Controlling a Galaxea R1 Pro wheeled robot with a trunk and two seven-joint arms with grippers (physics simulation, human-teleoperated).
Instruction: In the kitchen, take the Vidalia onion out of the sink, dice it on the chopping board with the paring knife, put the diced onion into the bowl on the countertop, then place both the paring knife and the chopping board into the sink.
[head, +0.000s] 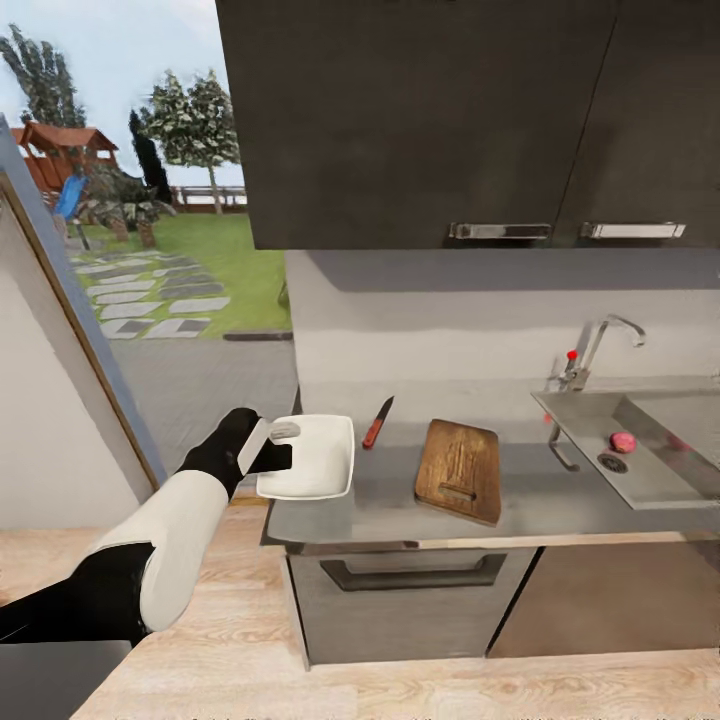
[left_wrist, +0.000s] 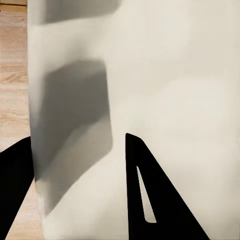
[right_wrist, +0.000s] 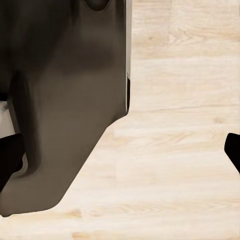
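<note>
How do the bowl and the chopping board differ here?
The bowl is white and squarish; the chopping board is dark brown wood, longer than wide, with a handle slot. The left pincer is at the bowl's left rim, whereas nothing touches the board. Only the board rests on the countertop.

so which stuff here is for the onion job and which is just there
For the job:
onion in the sink
chopping board
paring knife
bowl
countertop
left gripper at the bowl's edge

Just there:
upper cabinets
faucet
wooden floor
</note>
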